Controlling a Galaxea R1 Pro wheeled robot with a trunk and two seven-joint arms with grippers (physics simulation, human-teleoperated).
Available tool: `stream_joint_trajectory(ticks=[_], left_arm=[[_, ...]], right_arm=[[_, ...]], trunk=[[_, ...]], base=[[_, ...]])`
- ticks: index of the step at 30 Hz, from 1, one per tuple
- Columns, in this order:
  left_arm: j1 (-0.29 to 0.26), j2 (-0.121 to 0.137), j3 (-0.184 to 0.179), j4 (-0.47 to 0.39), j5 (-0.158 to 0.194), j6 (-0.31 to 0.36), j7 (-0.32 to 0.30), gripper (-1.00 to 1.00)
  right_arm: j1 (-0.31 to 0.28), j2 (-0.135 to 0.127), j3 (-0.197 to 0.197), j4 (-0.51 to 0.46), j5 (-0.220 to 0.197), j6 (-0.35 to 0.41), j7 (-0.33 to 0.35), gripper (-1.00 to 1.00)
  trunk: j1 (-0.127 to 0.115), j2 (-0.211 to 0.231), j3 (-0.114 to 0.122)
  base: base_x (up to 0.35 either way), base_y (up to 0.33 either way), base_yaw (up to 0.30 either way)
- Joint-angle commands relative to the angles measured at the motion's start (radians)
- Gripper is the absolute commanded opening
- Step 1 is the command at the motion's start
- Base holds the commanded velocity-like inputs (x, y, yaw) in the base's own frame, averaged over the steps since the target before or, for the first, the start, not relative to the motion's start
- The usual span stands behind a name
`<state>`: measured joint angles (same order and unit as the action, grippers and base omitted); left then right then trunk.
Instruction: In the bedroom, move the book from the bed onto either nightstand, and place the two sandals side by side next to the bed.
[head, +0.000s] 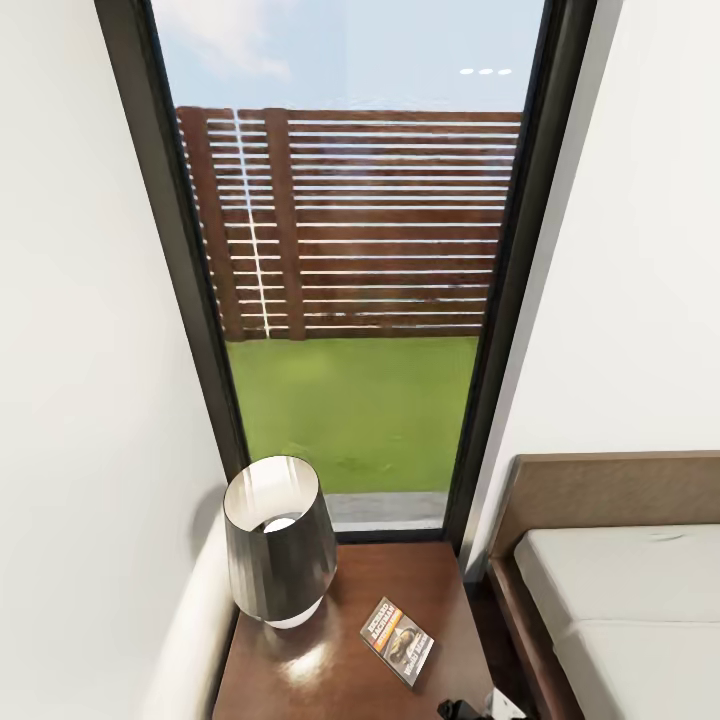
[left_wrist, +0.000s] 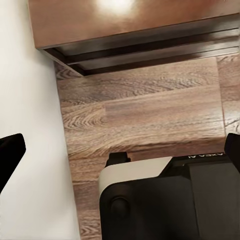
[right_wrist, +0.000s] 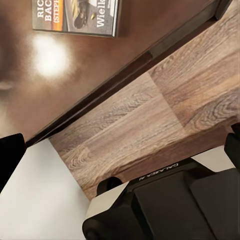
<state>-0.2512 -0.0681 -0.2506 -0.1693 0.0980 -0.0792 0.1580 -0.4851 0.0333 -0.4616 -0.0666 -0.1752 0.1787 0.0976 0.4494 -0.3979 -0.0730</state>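
The book lies flat on the glossy dark-brown nightstand, right of its middle; its cover also appears in the right wrist view. The bed, with off-white mattress and brown headboard, stands just right of the nightstand. My right gripper is open and empty, off the nightstand's edge and above the wood floor. Over the floor by the nightstand's front, my left gripper is also open with nothing in it. The sandals are out of view.
A dark lamp with a white base stands on the nightstand's left half, near the white wall. Behind it is a tall black-framed window. A narrow floor gap separates nightstand and bed. My own white and black body sits below the grippers.
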Motion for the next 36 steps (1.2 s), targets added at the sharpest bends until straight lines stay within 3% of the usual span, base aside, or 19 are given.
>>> stream_joint_trajectory(ticks=[1,36], left_arm=[[-0.001,0.000,-0.009,0.006,0.010,-0.008,0.005,1.00],[0.000,0.001,-0.009,0.034,0.011,-0.026,0.005,1.00]], right_arm=[[0.001,0.000,0.003,-0.002,-0.010,0.005,0.001,1.00],[0.020,-0.002,0.001,-0.001,-0.007,0.001,0.000,1.00]], trunk=[[0.001,-0.002,-0.002],[0.001,-0.002,-0.002]], base=[[0.000,0.000,0.000],[0.000,0.000,0.000]])
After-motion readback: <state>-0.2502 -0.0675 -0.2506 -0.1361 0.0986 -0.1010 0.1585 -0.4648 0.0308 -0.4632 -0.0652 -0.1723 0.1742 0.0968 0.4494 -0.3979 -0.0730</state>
